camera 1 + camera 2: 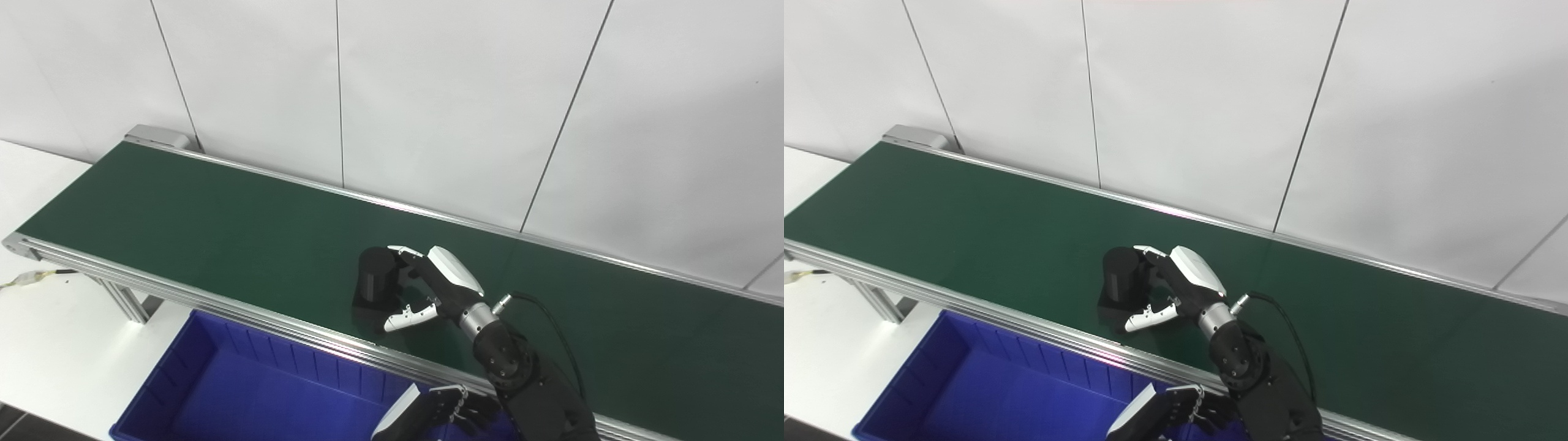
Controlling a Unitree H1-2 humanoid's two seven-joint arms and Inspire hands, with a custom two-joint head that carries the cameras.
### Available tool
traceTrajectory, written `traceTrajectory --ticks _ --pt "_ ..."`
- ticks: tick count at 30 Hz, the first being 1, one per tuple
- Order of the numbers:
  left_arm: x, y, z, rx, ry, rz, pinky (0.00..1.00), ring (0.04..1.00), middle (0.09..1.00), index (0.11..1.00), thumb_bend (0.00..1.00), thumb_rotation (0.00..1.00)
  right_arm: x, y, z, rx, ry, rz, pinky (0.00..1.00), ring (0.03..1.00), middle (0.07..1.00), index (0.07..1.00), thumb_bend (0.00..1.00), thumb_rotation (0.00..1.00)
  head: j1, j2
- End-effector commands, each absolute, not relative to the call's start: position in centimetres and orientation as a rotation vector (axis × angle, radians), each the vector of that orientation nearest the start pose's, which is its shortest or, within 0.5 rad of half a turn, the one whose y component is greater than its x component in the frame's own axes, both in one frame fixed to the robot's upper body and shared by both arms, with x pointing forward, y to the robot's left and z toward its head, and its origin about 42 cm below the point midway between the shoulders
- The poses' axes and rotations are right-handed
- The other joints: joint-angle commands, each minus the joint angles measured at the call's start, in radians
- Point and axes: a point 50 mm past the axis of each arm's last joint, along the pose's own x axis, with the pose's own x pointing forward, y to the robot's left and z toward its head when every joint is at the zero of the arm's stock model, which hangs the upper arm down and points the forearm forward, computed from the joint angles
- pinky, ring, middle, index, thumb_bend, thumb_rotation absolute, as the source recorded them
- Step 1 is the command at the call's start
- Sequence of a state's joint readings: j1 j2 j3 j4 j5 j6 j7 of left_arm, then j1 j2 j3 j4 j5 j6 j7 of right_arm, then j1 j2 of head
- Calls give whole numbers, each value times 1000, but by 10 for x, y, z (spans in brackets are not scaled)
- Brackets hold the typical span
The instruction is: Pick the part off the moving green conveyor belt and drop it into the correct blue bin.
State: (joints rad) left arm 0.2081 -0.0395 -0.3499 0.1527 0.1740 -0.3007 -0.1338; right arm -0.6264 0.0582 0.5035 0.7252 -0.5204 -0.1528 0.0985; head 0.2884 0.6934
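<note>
Left hand (429, 410): fingers curled, holding nothing, over bin (245, 392)
Right hand (429, 285): fingers and thumb spread around black part (373, 278) at its 3 o'clock, not clamped

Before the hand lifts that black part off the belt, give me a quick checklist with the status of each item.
1. Right hand at the black cylindrical part: ok.
2. Fingers over its top, thumb on the near side: ok.
3. Firm grasp closed on it: cannot tell.
4. Part upright on the green conveyor belt: ok.
5. Blue bin open below the near rail: ok.
6. Left hand out of the lift path: ok.
</note>
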Motion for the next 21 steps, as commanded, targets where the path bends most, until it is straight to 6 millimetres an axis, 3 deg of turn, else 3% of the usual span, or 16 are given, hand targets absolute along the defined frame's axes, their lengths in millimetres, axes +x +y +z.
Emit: traceTrajectory --ticks 1,7,16,18,19,21 --pt "187 93 44 50 -40 -466 597 646 677 683 779 596 422 -2 139 -771 -277 760 756 826 835 853 841 264 -2 -1" --pt "181 91 45 50 -34 -470 592 648 678 682 798 625 426 -3 141 -763 -318 716 737 804 811 821 834 252 -4 -6" --pt "180 89 46 48 -40 -478 574 647 680 674 776 630 434 0 144 -704 -414 596 562 619 655 691 775 127 -4 -5" --pt "180 89 46 47 -43 -477 570 644 679 671 771 623 434 0 146 -693 -434 568 458 532 518 563 592 35 -4 -5" --pt "179 89 46 47 -44 -477 568 640 677 669 766 616 435 0 146 -690 -446 556 385 457 479 521 545 9 -4 -5" --pt "179 89 46 52 -45 -477 572 642 679 667 764 622 434 -1 146 -686 -462 542 360 428 462 513 532 2 -4 -5"
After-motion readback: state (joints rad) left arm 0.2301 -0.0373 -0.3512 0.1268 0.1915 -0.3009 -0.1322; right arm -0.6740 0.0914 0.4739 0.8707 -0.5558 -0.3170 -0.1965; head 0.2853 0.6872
